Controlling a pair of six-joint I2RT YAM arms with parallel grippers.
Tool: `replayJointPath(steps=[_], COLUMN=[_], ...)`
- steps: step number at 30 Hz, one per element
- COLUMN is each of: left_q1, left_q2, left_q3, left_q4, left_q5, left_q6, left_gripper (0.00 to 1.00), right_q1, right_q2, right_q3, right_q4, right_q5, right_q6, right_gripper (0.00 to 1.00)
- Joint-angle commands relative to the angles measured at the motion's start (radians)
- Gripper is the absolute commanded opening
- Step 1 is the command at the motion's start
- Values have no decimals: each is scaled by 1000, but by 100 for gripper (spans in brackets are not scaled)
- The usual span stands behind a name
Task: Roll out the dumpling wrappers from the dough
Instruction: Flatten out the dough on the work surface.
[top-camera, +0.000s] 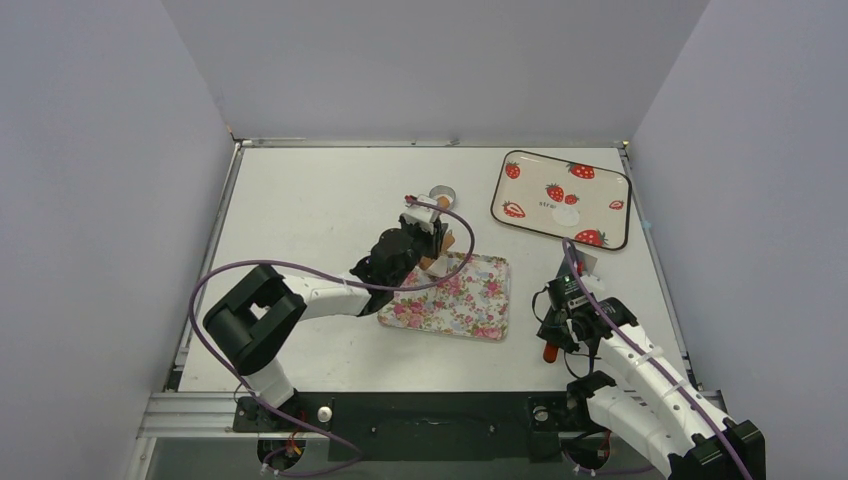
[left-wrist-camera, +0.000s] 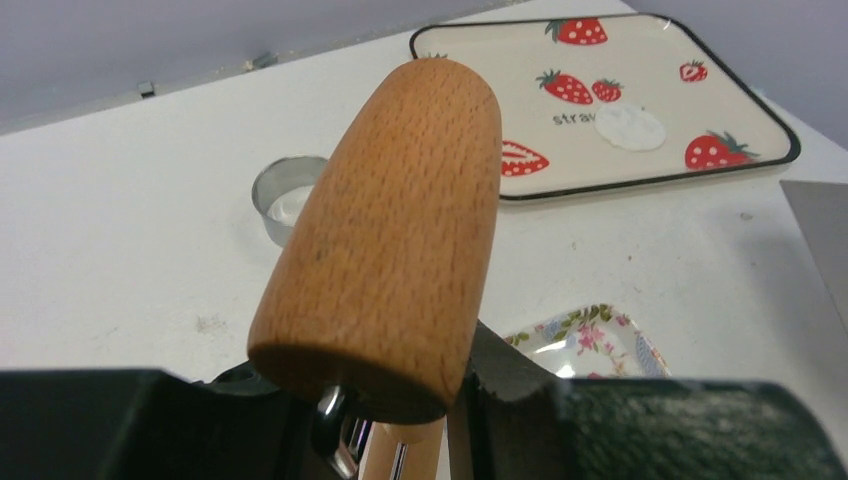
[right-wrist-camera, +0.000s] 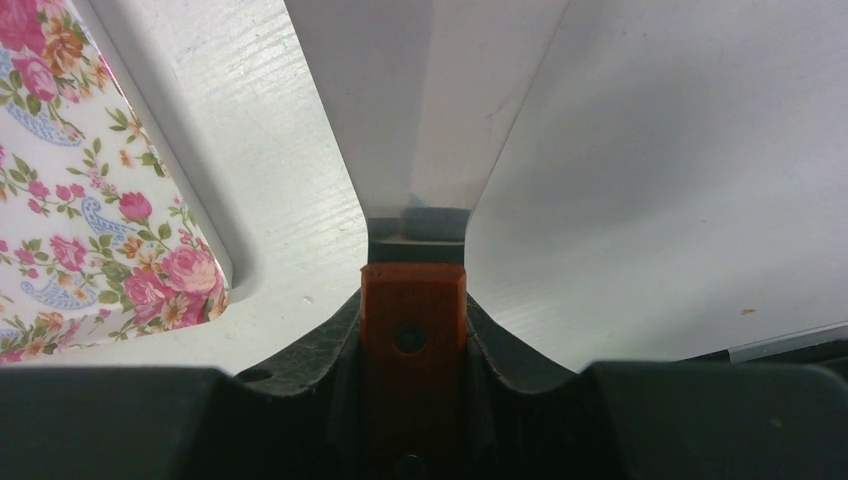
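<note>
Dumpling wrapper (left-wrist-camera: 630, 127), the only one I can make out, lies flat as a thin white disc near the middle of the strawberry tray (left-wrist-camera: 740, 165), which sits at the far right of the table (top-camera: 330, 200). From the top view I see the same disc between the printed berries. Dough (left-wrist-camera: 290, 206) shows as a small whitish patch on the floral tray by the roller; the silver ring (left-wrist-camera: 268, 190) stands empty on the bare table well to the left of the strawberry tray. My left gripper (left-wrist-camera: 400, 420) is clamped on the thin handle of the wooden roller (left-wrist-camera: 390, 230), whose thick barrel tilts up and away from the fingers toward the ring. From above, this roller hangs over the far edge of the floral tray (top-camera: 455, 300); I cannot tell whether it touches anything. My right gripper (right-wrist-camera: 413, 345) is closed tight on the red handle (right-wrist-camera: 413, 310) of the spatula, and the shiny blade (right-wrist-camera: 430, 100) reaches forward over the white table, with the floral tray just beside it on the left. Whether the blade rests on the surface I cannot tell
</note>
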Motion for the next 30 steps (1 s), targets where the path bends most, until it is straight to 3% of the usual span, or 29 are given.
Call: replayJointPath(steps=[1, 16, 24, 30], left_q1=[-4, -27, -46, -81], left_q2=[4, 11, -17, -46], left_q3=[-50, -94, -61, -136], left_q4=[61, 41, 150, 157], left_q5=[-9, -15, 42, 83], left_q6=[-13, -57, 80, 118], left_gripper=[0, 0, 0, 0], right_q1=[-8, -8, -8, -8], right_q2=[-4, -23, -7, -10], right_q3=[38, 24, 36, 43], right_q4=[20, 19, 20, 20], right_q5=[39, 33, 30, 23], right_q6=[-10, -11, -19, -21], right_gripper=[0, 0, 0, 0])
